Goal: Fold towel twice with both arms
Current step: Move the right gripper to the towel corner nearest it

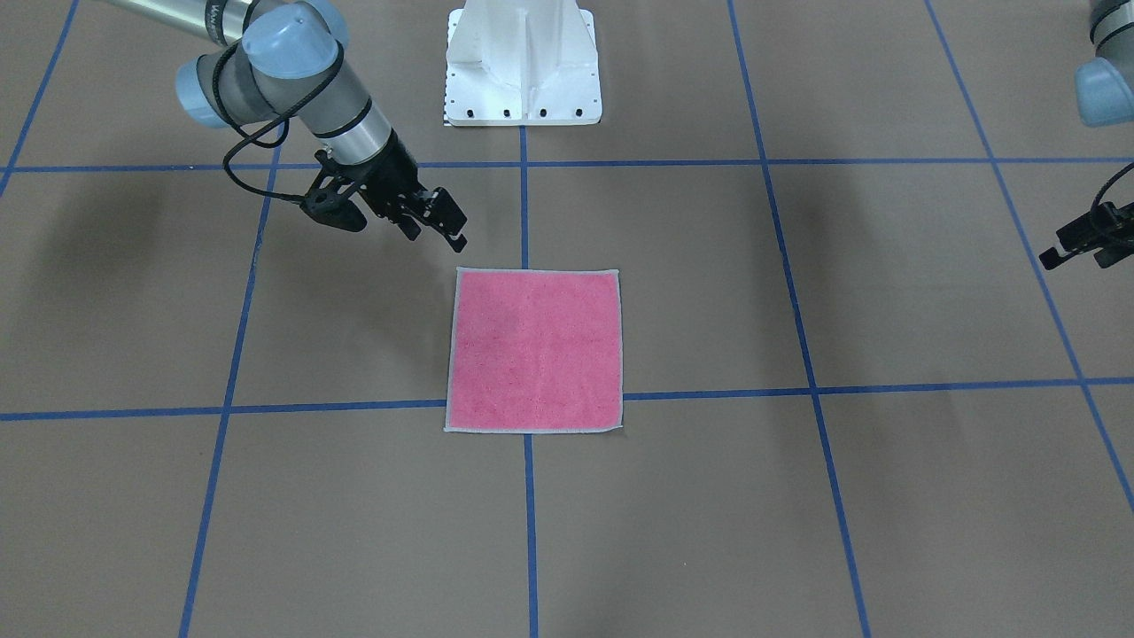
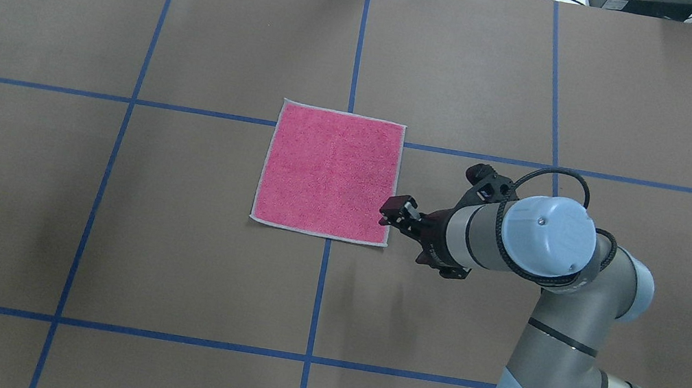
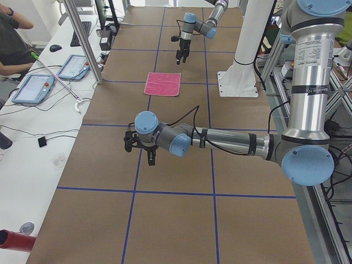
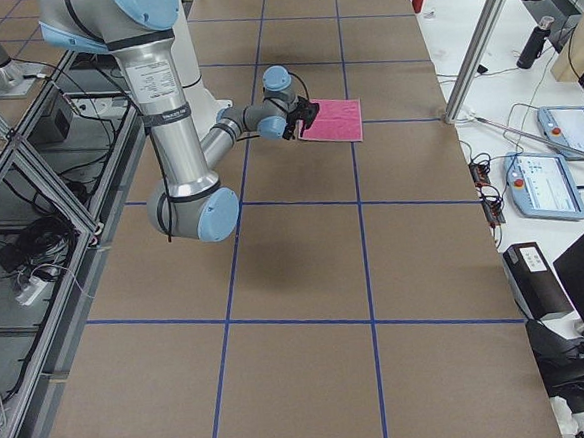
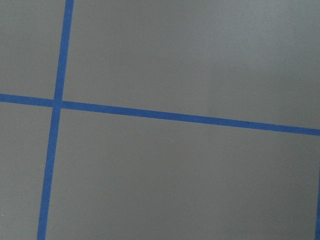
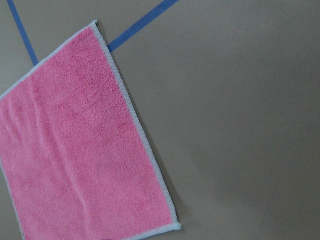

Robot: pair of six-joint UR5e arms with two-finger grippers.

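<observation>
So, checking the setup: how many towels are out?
1: the towel, flat, pink side up, centre of the table, right claw by one corner. None looks hidden.

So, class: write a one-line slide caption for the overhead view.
Right gripper hovers by a corner of the flat, unfolded pink towel.

The small square pink terry towel (image 1: pixel 534 350) with a light grey stitched edge lies flat and unfolded, pink face up. Its robot-side corner sits just beside the right black two-finger gripper (image 2: pixel 393 214), which is raised off the cloth with its jaws apart on the silver-grey right arm (image 2: pixel 564 326). The left black two-finger gripper (image 1: pixel 1059 252) hangs well apart from the towel, and its jaws are open.
</observation>
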